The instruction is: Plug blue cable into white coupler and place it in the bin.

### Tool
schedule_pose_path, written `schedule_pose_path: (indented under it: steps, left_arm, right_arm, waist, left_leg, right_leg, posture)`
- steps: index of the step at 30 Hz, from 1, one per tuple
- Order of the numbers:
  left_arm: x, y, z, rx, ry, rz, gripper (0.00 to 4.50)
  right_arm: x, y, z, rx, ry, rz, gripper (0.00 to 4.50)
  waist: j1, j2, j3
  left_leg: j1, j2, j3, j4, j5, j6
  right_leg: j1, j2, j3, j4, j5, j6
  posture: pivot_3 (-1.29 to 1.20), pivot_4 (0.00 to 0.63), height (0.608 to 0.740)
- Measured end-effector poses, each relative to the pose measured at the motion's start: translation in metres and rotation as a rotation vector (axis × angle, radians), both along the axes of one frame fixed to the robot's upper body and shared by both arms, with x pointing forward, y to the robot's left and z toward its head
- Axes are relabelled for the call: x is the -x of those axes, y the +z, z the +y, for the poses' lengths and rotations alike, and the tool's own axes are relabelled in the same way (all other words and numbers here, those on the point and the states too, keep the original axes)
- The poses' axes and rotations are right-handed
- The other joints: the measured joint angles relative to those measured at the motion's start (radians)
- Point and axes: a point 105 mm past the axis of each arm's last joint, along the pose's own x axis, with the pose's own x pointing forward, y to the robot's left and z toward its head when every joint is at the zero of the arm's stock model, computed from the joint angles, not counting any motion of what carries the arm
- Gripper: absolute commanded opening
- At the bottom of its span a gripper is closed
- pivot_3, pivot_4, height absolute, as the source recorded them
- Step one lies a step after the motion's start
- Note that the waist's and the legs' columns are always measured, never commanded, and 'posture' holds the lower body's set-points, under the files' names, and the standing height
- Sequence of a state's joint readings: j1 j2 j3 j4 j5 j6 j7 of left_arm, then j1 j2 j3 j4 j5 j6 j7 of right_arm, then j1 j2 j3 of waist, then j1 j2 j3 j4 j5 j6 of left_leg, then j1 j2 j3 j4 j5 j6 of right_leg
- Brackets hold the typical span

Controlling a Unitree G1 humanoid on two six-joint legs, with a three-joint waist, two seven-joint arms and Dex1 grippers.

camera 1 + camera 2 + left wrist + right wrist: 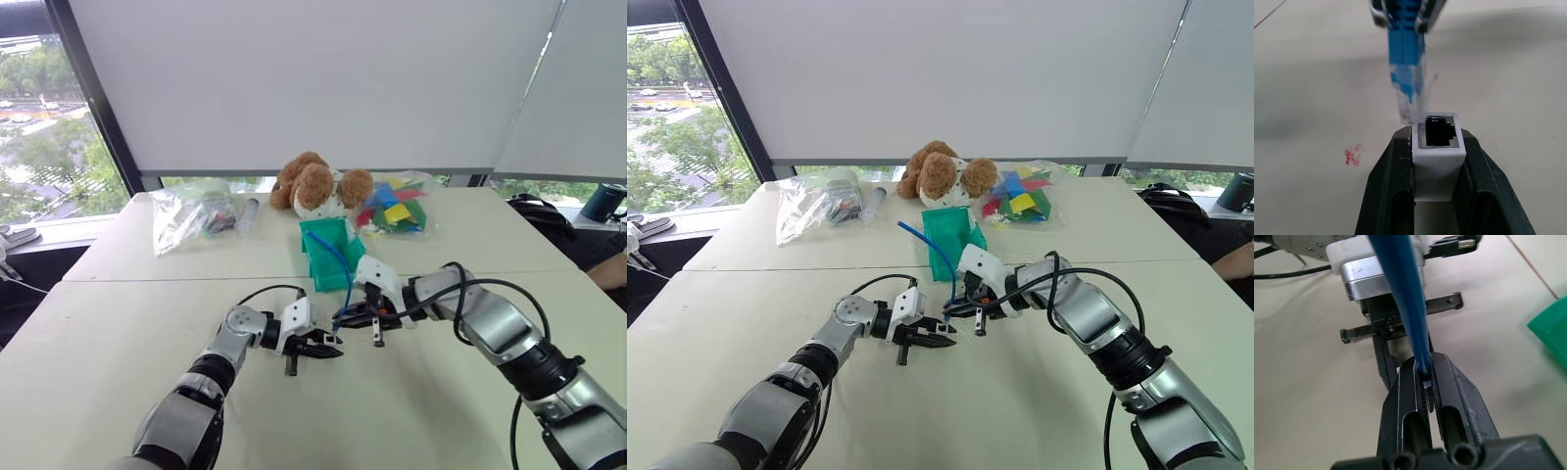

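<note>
In the left eye view, the left gripper and the right gripper are seen tip to tip above the white table, just in front of the bin.

In the left wrist view, the white coupler is clamped between the left fingers, the clear plug of the blue cable just beside its socket, not seated.

In the right wrist view, the cable is pinched by the right fingers
</note>
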State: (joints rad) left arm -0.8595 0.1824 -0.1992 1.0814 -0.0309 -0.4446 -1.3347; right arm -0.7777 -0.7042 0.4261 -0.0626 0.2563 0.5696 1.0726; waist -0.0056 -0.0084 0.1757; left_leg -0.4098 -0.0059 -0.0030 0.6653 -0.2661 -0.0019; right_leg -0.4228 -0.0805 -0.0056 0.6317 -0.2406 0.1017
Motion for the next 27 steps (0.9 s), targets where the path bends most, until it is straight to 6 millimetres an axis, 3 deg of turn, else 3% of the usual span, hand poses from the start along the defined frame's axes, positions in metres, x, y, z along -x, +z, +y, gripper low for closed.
schedule_pose_path:
  steps: [27]
  left_arm:
    - [-0.0004,-0.0016,0.0013,0.003,0.009,0.014,0.41]
  right_arm:
    - [0.0042,-0.0047,0.0105,0.109,0.122,-0.081,0.0]
  waist:
    - [-0.003,0.001,-0.001]
  left_leg:
    - [0.002,-0.002,0.0,0.001,0.0,0.0]
  right_leg:
    - [0.003,0.0,0.0,0.001,0.0,0.0]
  posture:
    - [0.0,0.15,0.74]
